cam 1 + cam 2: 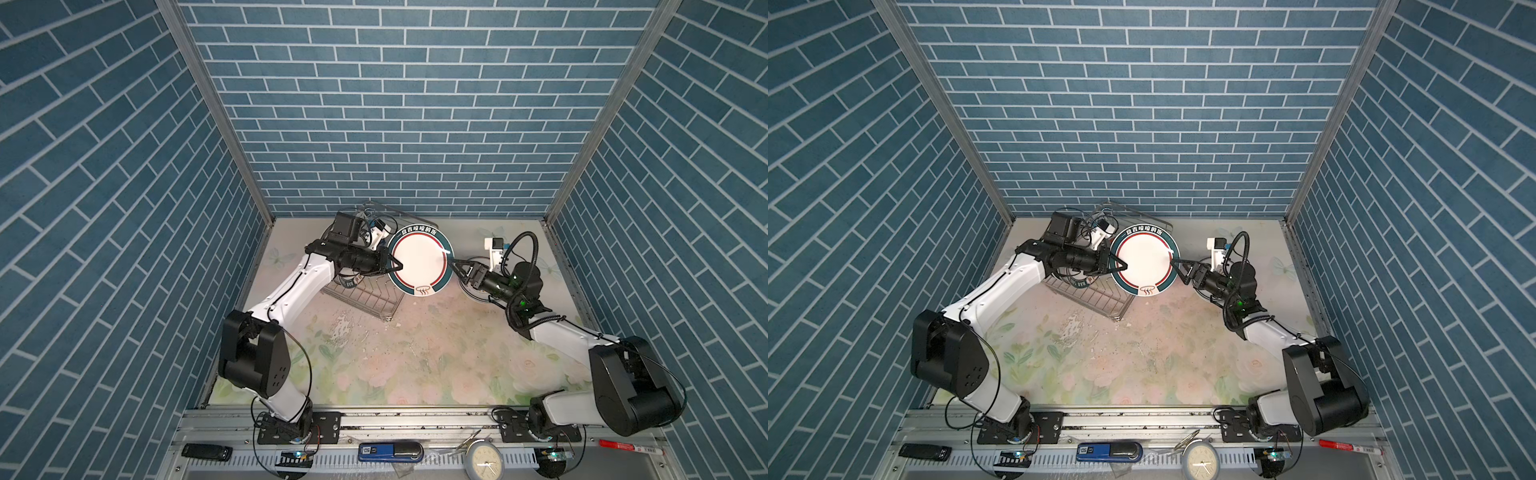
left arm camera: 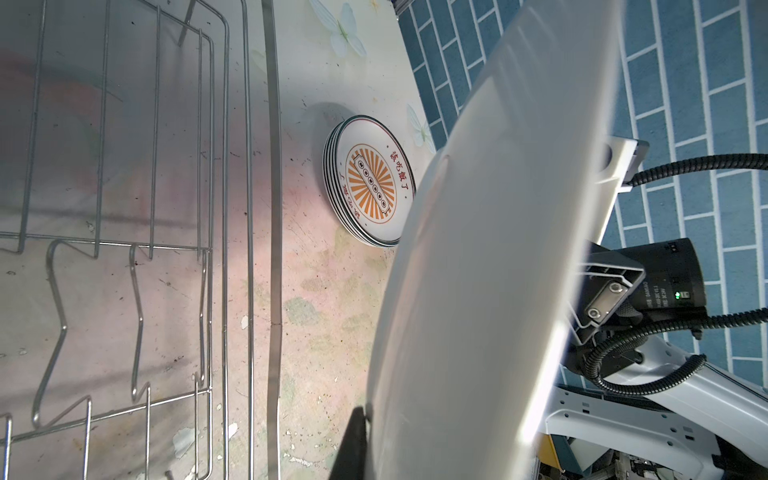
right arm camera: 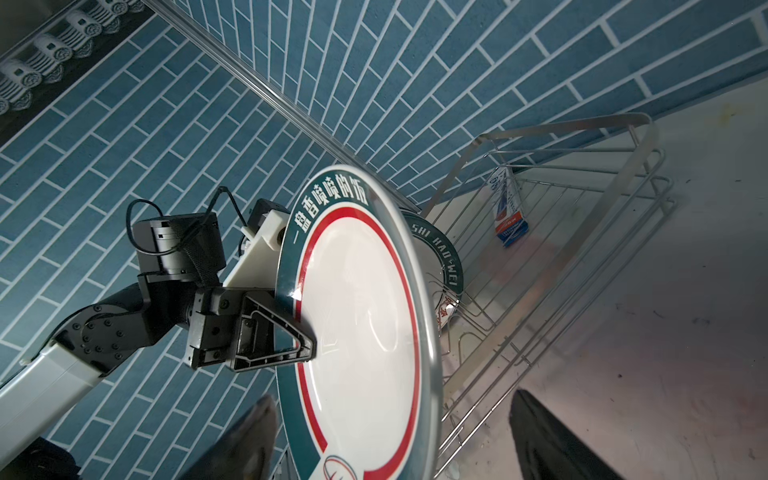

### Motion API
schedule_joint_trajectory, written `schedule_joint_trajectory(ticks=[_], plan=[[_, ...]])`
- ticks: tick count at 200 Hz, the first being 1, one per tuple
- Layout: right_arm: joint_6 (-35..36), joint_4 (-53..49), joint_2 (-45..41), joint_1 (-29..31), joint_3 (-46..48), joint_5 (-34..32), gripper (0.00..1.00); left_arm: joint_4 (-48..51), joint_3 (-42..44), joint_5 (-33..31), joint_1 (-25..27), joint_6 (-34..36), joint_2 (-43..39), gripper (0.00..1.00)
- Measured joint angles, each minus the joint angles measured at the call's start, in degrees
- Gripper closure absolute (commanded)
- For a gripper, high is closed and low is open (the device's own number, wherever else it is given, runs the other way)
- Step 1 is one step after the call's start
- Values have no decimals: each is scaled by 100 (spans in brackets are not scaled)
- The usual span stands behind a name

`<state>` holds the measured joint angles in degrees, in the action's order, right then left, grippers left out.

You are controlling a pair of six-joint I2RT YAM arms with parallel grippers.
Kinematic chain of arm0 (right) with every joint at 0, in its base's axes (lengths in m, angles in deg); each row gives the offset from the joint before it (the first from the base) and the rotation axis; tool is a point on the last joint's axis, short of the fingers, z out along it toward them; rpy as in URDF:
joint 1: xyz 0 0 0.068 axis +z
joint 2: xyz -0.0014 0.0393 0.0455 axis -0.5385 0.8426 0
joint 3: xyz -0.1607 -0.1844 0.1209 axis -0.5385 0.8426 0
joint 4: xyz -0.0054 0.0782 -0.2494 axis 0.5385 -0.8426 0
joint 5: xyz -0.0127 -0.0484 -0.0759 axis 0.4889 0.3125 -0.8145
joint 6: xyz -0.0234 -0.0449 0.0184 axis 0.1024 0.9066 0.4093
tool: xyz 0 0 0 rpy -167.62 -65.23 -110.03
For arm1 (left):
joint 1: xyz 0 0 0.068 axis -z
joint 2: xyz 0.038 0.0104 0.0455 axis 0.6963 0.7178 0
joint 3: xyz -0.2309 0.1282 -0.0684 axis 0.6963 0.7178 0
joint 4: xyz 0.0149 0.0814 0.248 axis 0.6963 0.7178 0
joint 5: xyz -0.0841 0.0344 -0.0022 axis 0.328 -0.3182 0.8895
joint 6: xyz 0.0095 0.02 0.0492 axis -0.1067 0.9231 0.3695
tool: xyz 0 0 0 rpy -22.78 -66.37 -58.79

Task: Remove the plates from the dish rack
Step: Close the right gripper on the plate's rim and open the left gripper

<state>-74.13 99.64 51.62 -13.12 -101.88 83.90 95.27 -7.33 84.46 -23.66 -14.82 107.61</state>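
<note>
A white plate [image 1: 419, 264] [image 1: 1144, 261] with a dark teal lettered rim and a red ring hangs tilted above the right end of the dish rack [image 1: 365, 295] [image 1: 1096, 297] [image 2: 137, 249]. My left gripper [image 1: 400, 266] [image 1: 1124, 264] [image 3: 307, 349] is shut on its left rim. At the plate's right rim my right gripper [image 1: 455, 268] [image 1: 1177, 268] [image 3: 395, 415] stands open, one finger on each side of the edge and not pressing it. Another teal-rimmed plate [image 3: 440, 253] stands in the rack. A stack of sunburst plates [image 2: 370, 183] lies on the table under the right arm.
A small blue and white carton [image 3: 509, 216] hangs in the rack's far corner. Blue brick walls close in the back and both sides. On the front rail lie a clock face [image 1: 484, 461], a blue device [image 1: 390, 452] and a red pen [image 1: 623, 445].
</note>
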Motion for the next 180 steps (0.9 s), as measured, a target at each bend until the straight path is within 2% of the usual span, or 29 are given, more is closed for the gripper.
schedule_joint_trajectory(ticks=[32,60,75,87,108,166,180], plan=[[-151,354,210,4,0,105,23,-39,0,107,114,-68,17,100],[-269,435,374,11,0,177,34,-85,0,205,201,-140,85,100],[-284,485,374,13,0,208,43,-85,0,208,214,-151,107,100],[-304,522,374,15,0,232,54,-85,0,208,219,-155,118,100],[-389,605,407,26,0,258,64,-94,0,232,223,-157,168,100],[-667,953,837,76,0,402,74,-105,-11,243,245,-157,260,100],[-680,970,848,87,-2,413,79,-107,-11,254,245,-155,260,100]])
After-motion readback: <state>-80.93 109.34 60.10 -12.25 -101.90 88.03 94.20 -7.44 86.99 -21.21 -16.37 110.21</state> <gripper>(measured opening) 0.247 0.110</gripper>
